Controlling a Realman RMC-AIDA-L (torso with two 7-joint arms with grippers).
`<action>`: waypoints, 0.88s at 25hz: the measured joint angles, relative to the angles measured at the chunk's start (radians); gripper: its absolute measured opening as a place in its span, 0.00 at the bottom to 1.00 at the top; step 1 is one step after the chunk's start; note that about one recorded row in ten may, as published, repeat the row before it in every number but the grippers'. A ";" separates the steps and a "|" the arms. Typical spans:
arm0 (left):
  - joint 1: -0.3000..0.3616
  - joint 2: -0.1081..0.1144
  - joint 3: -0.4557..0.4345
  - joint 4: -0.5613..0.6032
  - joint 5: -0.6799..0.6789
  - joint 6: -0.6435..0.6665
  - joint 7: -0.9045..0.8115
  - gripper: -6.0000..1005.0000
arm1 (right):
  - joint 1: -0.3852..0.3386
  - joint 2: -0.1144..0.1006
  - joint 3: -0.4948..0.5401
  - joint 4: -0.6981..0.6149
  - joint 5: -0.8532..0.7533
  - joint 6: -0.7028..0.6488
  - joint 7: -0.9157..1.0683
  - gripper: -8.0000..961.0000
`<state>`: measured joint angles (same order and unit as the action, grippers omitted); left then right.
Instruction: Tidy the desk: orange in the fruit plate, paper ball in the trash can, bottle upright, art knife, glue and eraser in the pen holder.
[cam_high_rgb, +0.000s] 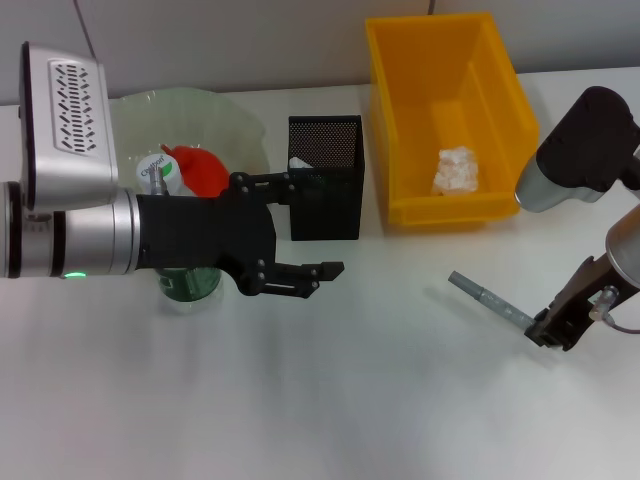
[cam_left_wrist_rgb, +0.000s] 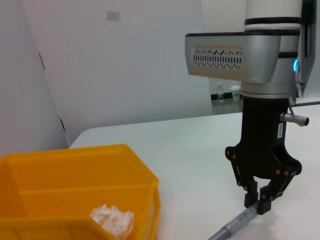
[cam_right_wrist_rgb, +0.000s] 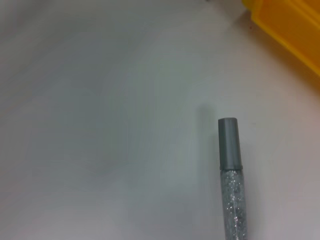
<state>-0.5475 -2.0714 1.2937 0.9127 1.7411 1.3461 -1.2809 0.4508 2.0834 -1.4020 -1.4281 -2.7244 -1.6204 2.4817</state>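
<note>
R gripper (cam_high_rgb: 549, 334) pinching shut on end of glue stick (cam_high_rgb: 490, 299) lying on desk (cam_high_rgb: 350, 400), L gripper (cam_high_rgb: 310, 228) hovering w/ fingers spread wide by pen holder (cam_high_rgb: 325, 178), paper ball (cam_high_rgb: 456, 170) sitting in yellow bin (cam_high_rgb: 445, 115) beyond

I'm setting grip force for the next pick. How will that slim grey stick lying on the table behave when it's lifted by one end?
The grey stick looks rigid and straight, so it probably won't droop. It seems round in the right wrist view, so it may roll on the table if nudged. The right gripper sits at one end, so the far end could swing or tilt when raised.
</note>
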 joint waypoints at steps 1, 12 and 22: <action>0.000 0.000 0.000 0.000 0.000 0.000 0.000 0.81 | -0.002 0.000 0.000 -0.002 0.001 0.000 0.000 0.15; 0.000 -0.001 0.003 0.000 -0.001 -0.005 0.000 0.81 | -0.052 0.003 0.000 -0.099 0.018 -0.003 0.001 0.15; 0.001 -0.002 0.002 -0.002 -0.019 -0.006 0.008 0.81 | -0.110 0.003 0.012 -0.232 0.060 -0.002 -0.003 0.15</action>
<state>-0.5462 -2.0735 1.2961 0.9112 1.7220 1.3404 -1.2731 0.3411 2.0863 -1.3899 -1.6605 -2.6649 -1.6227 2.4786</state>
